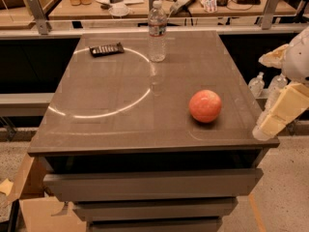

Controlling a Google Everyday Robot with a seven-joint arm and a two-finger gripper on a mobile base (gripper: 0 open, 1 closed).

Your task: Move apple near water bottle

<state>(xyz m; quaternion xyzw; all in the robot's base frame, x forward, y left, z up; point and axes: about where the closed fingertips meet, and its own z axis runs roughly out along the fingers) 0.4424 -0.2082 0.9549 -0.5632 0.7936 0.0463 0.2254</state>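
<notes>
On the near right part of the worktop (120, 124) sits the apple (205, 106), free of any hold and close to the right edge and the near edge. The water bottle (157, 30) stands upright at the far side, about the middle of the far edge, well apart from the apple. Judging by that gap, the task is not yet under way: the grasp, the carry and the set-down are all left to do.

The pincer (271, 123) hangs off the right edge of the worktop, near the near right corner, just beside the surface and not touching the apple. It is apart.

Room for moving looks generous. The stretch between apple and bottle is bare apart from a bright ring of reflected light. A dark flat object (106, 49) lies at the far left, left of the bottle and out of the likely path. The apple is round and near two edges, so a clumsy nudge could roll it off. The bottle is tall and slim, so setting down beside it calls for care not to tip it.
</notes>
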